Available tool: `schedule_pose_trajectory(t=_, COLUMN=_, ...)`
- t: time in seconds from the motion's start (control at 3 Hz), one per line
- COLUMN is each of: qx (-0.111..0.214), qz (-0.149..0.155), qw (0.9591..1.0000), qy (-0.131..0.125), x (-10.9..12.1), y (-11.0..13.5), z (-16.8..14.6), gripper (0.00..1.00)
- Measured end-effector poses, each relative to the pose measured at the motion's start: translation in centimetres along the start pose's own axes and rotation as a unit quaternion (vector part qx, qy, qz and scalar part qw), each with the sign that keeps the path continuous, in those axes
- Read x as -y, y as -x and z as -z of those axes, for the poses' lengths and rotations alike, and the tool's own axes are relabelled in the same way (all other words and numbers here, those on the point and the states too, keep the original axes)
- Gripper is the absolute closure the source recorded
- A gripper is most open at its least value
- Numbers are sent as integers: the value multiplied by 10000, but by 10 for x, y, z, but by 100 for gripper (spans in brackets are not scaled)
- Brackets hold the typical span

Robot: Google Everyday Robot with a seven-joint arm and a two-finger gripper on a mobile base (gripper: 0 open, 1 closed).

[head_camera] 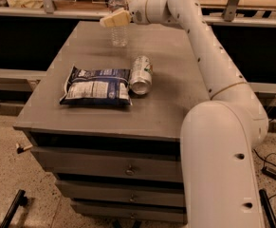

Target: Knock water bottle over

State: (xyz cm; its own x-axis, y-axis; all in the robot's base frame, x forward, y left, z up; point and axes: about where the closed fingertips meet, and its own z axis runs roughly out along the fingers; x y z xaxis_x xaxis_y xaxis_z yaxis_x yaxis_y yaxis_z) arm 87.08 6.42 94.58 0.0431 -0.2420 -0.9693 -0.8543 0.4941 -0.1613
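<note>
The chip bag [97,86] lies at 8 o'clock on the cabinet top [175,94]. The water bottle [119,34] stands upright at 12 o'clock, near the far edge. The gripper [115,19] crosses its shoulder; I cannot tell whether it is spread or pressed together. A hard sweep could send the bottle off the back edge, or toppling toward 6 o'clock onto the can [141,74] lying mid-table. The arm [199,42] reaches in from 5 o'clock, stretched long, wrist level, pointing toward 9 o'clock.
</note>
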Motion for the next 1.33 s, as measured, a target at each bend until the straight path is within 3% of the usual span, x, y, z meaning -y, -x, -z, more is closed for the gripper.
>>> schedule_pose_trajectory(t=0.33, qx=62, qz=-52, qw=10000, qy=8, x=0, y=0, z=-9, gripper=38)
schedule_pose_trajectory(t=0.67, qx=-73, qz=-86, qw=9999, qy=-84, x=4, y=0, z=3, gripper=61)
schedule_pose_trajectory(t=1.0, qx=-828, qz=35, qw=9964, qy=-199, x=-2, y=-3, z=46, gripper=92)
schedule_pose_trajectory(t=1.33, qx=-1785, qz=236, qw=9832, qy=-304, x=-5, y=-4, z=94, gripper=100)
